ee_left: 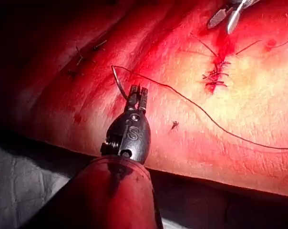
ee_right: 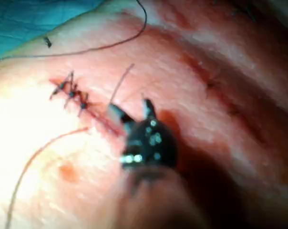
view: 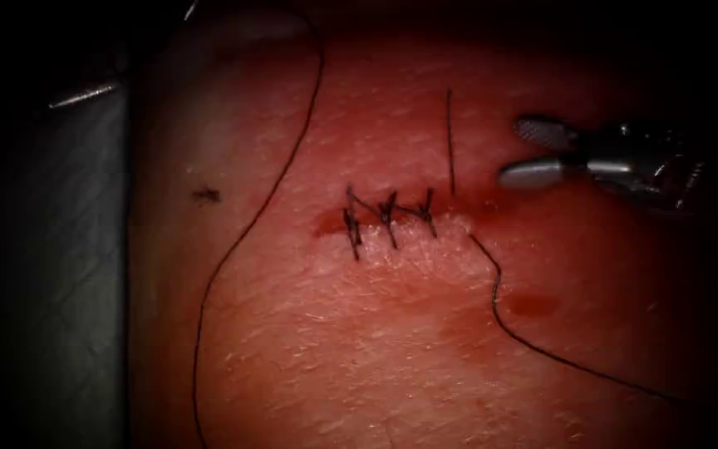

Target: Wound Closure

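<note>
The tissue (view: 392, 333) is a pale pink, glistening slab wet with red fluid (view: 529, 303), and its cut (view: 392, 220) runs across the middle of the endoscope view, drawn together by three dark stitches (view: 388, 218) that cross it at a slant. A short cut end of thread (view: 449, 141) stands up straight from the right end of the cut. A long dark thread (view: 263, 199) curves down the tissue on the left of the cut, and another length of it (view: 542, 345) leaves the cut's right end and trails away down and to the right. The right tool (view: 533, 152) hovers just right of the cut, above the tissue; its two fingers (view: 542, 130) are spread wide and hold nothing, which the right wrist view (ee_right: 132, 112) also shows. The left tool (ee_left: 137, 91) sits well to the left of the cut, near the tissue's edge, with its fingers closed on the curved needle (ee_left: 118, 82), gripping it near one end of the curve. The needle arcs up free of the tissue, and the thread runs from it toward the stitched cut. A small dark speck (view: 206, 195) lies on the tissue left of the cut. The grey cloth (view: 51, 274) covers the surface beside the tissue.
</note>
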`<state>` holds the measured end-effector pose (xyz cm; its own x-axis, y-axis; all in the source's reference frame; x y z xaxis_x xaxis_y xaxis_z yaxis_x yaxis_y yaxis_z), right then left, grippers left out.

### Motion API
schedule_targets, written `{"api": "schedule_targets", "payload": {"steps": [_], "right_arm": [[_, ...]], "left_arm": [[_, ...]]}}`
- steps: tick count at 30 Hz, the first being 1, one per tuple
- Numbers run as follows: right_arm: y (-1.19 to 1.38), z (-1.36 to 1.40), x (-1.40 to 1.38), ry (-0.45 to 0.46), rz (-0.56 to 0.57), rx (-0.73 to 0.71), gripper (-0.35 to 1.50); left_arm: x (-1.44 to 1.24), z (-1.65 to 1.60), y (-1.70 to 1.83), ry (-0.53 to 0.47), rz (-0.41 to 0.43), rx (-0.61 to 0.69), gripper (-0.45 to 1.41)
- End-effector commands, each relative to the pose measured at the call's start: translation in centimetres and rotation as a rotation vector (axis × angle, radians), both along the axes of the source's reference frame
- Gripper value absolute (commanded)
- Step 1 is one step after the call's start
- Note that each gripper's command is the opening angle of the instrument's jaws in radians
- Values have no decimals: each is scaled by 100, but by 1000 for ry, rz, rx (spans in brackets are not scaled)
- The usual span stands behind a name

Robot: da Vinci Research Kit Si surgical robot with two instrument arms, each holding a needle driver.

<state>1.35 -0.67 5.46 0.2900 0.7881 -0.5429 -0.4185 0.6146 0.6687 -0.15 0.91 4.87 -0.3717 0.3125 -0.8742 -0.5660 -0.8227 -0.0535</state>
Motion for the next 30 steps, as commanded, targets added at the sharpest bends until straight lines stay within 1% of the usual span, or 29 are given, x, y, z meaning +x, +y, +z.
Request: {"api": "schedule_targets", "payload": {"steps": [1, 2, 3, 4, 6, 7, 12, 14, 17, 20, 21, 22, 23, 24, 25, 27, 30], "right_arm": [[-1, 8, 9, 18, 23, 15, 49], [2, 9, 10, 26, 34, 23, 57], [4, 11, 13, 30, 48, 44, 74], [5, 12, 16, 37, 50, 56, 77], [7, 16, 23, 58, 46, 70, 81], [8, 17, 26, 65, 48, 67, 76], [10, 20, 46, 105, 49, 62, 76], [9, 21, 54, 116, 48, 73, 81], [10, 22, 60, 122, 48, 77, 88], [10, 24, 62, 121, 52, 81, 86], [9, 26, 62, 121, 54, 85, 81], [8, 27, 62, 121, 56, 88, 66], [6, 29, 62, 123, 57, 85, 17], [5, 30, 62, 130, 64, 85, -26], [3, 30, 61, 133, 68, 89, -35], [-1, 28, 61, 144, 88, 116, -35], [-6, 24, 62, 164, 102, 113, -35]], "left_arm": [[-5, 7, 0, -1, 1, 0, -45], [-5, 7, 0, -1, 1, 0, -45], [-5, 7, 0, -1, 1, 0, -45], [-5, 7, 0, -1, 1, 0, -45], [-5, 8, 0, -1, 1, 0, -45], [-5, 8, 0, -1, 1, 0, -45], [-5, 8, 0, -1, 1, 0, -45], [-4, 8, 0, -2, 1, 0, -45], [-4, 7, 0, -2, 2, 0, -45], [-4, 7, 0, -2, 1, 0, -45], [-4, 7, 0, -2, 2, 0, -45], [-4, 7, 0, -2, 1, 0, -45], [-4, 7, 0, -2, 1, 0, -45], [-4, 7, 0, -2, 2, 0, -45], [-4, 7, 0, -2, 2, 0, -45], [-4, 7, 0, -2, 1, 0, -45], [-4, 7, 0, -2, 2, 0, -45]]}}
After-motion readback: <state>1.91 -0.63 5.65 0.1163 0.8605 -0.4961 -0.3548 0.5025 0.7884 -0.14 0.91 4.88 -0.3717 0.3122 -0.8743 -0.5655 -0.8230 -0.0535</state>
